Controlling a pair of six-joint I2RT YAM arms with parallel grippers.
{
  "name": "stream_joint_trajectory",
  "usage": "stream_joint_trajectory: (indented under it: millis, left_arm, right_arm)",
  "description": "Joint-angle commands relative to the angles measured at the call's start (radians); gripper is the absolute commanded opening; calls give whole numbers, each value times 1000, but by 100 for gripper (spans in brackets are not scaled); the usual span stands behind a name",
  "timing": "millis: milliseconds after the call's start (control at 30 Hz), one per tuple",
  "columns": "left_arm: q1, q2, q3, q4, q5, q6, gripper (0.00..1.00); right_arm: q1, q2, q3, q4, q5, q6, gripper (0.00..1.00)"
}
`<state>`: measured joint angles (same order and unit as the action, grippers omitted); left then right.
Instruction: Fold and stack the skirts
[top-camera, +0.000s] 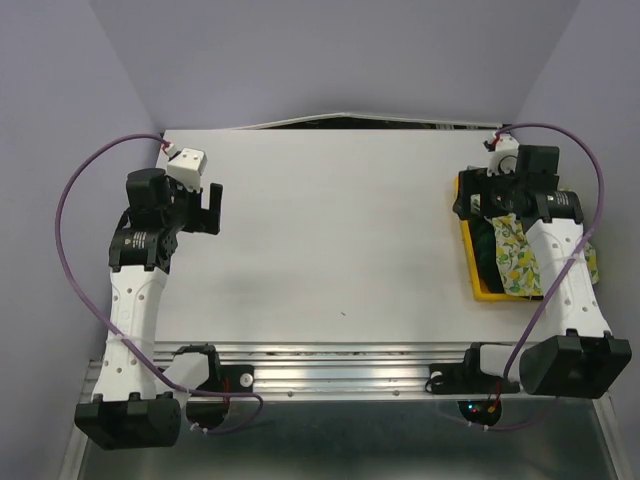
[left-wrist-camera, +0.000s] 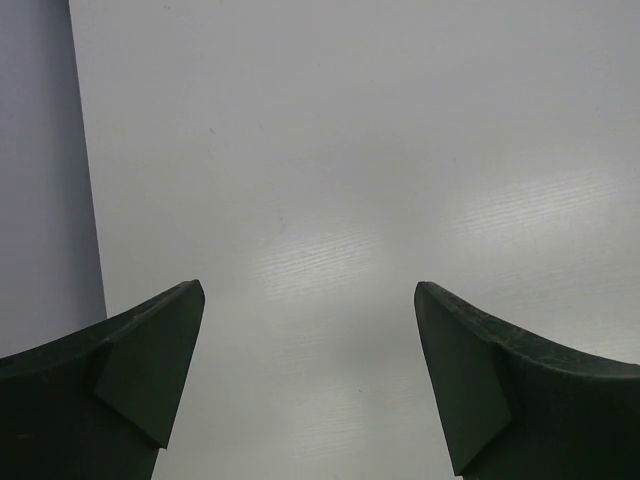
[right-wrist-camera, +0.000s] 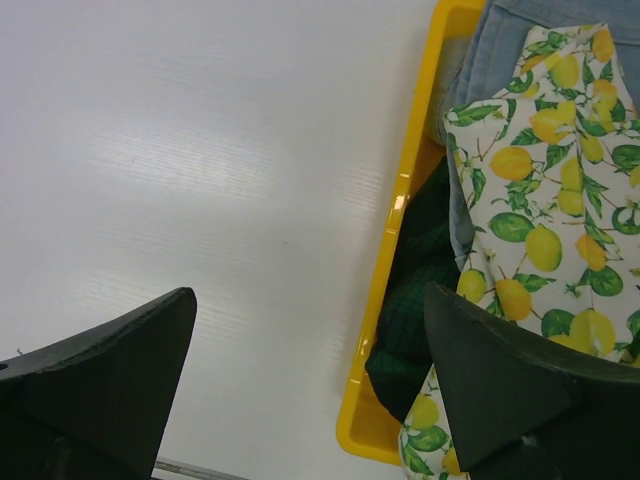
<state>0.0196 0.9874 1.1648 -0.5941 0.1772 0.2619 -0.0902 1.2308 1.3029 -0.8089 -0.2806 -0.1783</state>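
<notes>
Yellow plastic of the tray (right-wrist-camera: 398, 235) keeps the three skirts (top-camera: 515, 258) bunched at the right side of the bench (top-camera: 330, 220), none folded yet: the lemon-print skirt (right-wrist-camera: 545, 200) lies crumpled on top, the light blue-grey skirt (right-wrist-camera: 495, 50) under it, the dark green skirt (right-wrist-camera: 415, 300) against the tray wall. The right end effector (right-wrist-camera: 308, 300) hangs wide and empty above the tray's edge, probably to pick the first one. The left end effector (left-wrist-camera: 310, 290), also wide and empty, hovers over bare bench, where folding could be done.
</notes>
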Motion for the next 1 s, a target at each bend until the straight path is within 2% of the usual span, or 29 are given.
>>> stream_joint_trajectory:
  millis: [0, 267, 533, 700, 833, 967]
  left_arm:
    - [-1, -7, 32, 4, 38, 31, 99]
    - [-1, 7, 62, -32, 57, 33, 99]
    - [-1, -50, 10, -18, 47, 43, 99]
    - [-1, -84, -28, 0, 44, 59, 99]
    - [-1, -87, -54, 16, 39, 63, 99]
    - [-1, -95, -68, 20, 38, 65, 99]
  right_arm:
    - [1, 4, 88, -30, 134, -81, 100]
    - [-9, 215, 349, -205, 274, -162, 100]
    - [-140, 518, 694, -415, 307, -207, 100]
    - [-181, 656, 747, -431, 311, -204, 100]
    - [-181, 693, 679, -398, 307, -190, 93]
    - [-193, 720, 631, -389, 302, -179, 74]
